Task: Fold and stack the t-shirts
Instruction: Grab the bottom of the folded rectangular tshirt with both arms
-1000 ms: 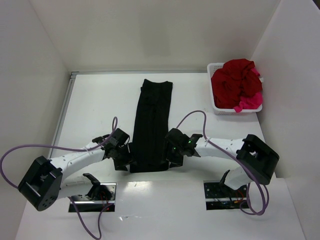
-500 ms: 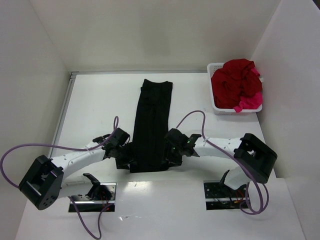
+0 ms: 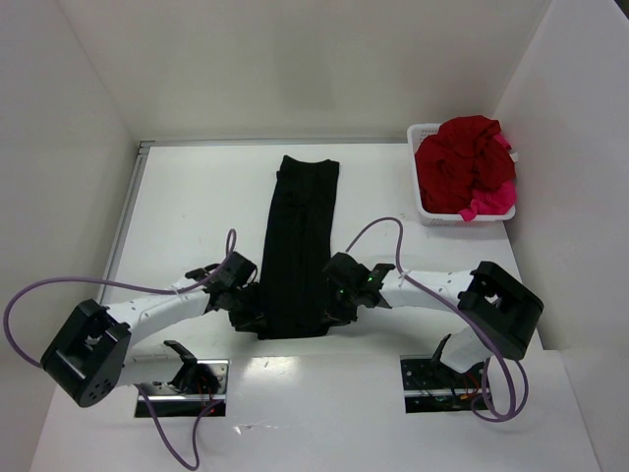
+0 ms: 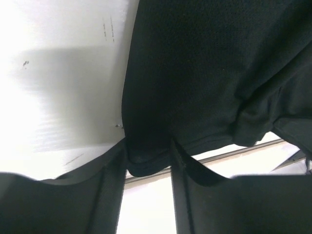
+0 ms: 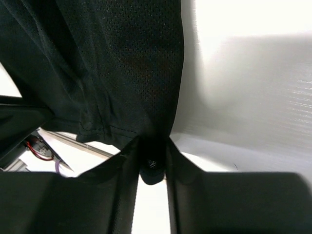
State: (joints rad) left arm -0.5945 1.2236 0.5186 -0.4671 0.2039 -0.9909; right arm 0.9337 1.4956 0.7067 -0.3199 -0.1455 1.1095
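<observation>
White worktop [image 3: 187, 206] carries a black t-shirt [image 3: 300, 236], folded into a long narrow strip at its middle. At the shirt's near hem, the left gripper [image 4: 148, 153] is closing on the left corner and the right gripper [image 5: 152, 146] is closing on the right corner. Beyond the shirt's far right, a basket [image 3: 425, 211] holds a crumpled red t-shirt [image 3: 462, 157] and a pink t-shirt [image 3: 491, 203].

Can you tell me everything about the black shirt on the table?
The black cloth t-shirt is folded into a long narrow strip. It lies flat on the white table, running from near to far. It looks soft, with a fine mesh weave and a stitched hem. The left gripper is closing on its near left corner and the right gripper its near right corner.
</observation>
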